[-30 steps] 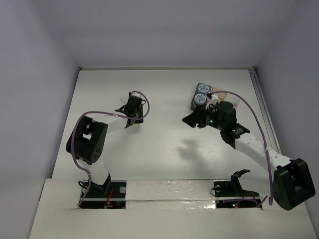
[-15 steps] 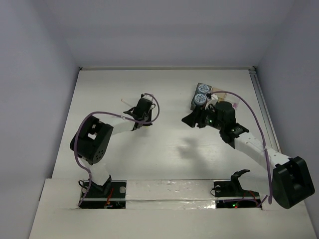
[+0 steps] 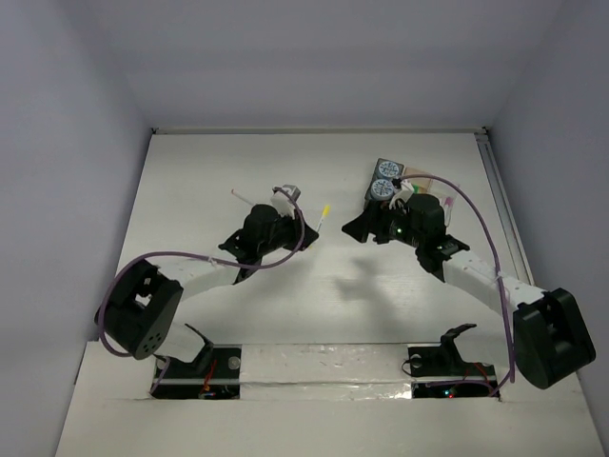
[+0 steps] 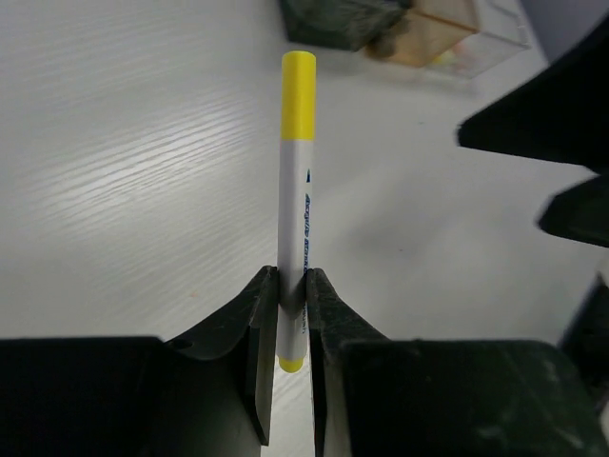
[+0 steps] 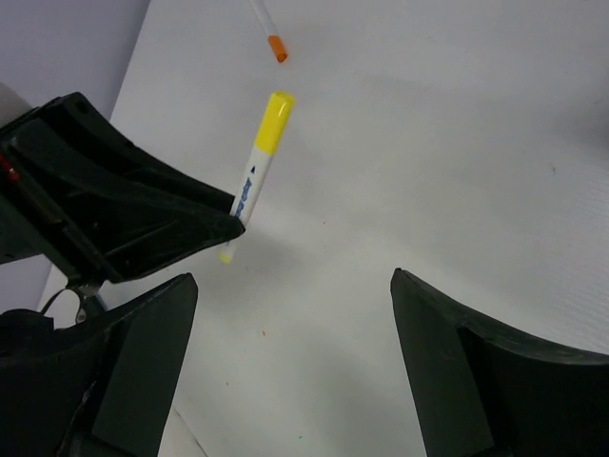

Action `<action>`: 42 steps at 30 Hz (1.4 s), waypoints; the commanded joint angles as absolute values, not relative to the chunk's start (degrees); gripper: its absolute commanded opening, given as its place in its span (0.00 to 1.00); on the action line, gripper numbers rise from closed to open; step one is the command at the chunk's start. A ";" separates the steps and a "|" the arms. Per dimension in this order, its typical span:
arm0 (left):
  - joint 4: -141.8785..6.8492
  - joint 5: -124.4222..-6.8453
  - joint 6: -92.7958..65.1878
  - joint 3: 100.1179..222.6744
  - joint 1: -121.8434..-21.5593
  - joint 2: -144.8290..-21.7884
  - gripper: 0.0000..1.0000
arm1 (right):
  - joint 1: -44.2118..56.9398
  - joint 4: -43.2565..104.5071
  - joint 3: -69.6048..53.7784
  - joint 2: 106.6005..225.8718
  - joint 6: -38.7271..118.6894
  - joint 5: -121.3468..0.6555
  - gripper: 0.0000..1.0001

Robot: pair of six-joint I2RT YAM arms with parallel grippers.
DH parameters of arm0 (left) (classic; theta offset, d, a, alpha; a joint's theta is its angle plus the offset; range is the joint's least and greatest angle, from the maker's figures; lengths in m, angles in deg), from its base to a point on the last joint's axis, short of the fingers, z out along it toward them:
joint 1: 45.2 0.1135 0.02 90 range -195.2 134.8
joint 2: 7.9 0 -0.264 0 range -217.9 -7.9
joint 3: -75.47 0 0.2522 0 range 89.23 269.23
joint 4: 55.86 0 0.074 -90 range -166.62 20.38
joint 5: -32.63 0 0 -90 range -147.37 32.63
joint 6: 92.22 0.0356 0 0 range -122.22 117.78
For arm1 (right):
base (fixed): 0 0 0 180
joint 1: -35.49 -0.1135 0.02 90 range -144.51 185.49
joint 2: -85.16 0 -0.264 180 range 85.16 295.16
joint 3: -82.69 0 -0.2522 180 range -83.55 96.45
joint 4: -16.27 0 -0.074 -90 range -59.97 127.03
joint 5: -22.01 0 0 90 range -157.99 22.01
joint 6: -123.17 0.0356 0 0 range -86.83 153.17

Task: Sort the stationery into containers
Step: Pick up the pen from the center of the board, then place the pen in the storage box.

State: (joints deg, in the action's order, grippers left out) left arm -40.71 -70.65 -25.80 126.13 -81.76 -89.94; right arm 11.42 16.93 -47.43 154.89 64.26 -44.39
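Now left gripper (image 4: pixel 290 290) clamps yellow-ended pen (image 4: pixel 296 181), swung rightward.

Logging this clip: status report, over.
Left end effector shut on yellow-capped pen. Right end effector open, empty. It hangs near tray, may crowd drop-off.

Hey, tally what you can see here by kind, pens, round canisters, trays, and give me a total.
Pens: 2, the yellow-ended pen in the left end effector and the orange-ended pen on the table
Round canisters: 2
Divided tray: 1
Total: 5, leaving out bits in the tray too small to count
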 commanded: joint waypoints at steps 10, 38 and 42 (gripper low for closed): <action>-10.92 -84.17 -39.57 119.46 -85.28 -92.10 0.00 | 11.06 8.06 -49.01 156.61 66.83 -40.04 0.79; -14.39 -81.74 -34.05 116.39 -88.36 -85.17 0.70 | 16.58 25.63 -37.16 153.71 60.68 -59.28 0.00; -23.63 -74.09 -30.97 115.51 -88.36 -77.71 0.70 | 29.74 32.29 -31.54 155.99 59.19 -61.12 0.00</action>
State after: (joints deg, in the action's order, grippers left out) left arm -17.28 -80.53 -35.30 116.19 -88.03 -82.47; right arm 22.08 26.46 -37.37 155.06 62.05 -55.23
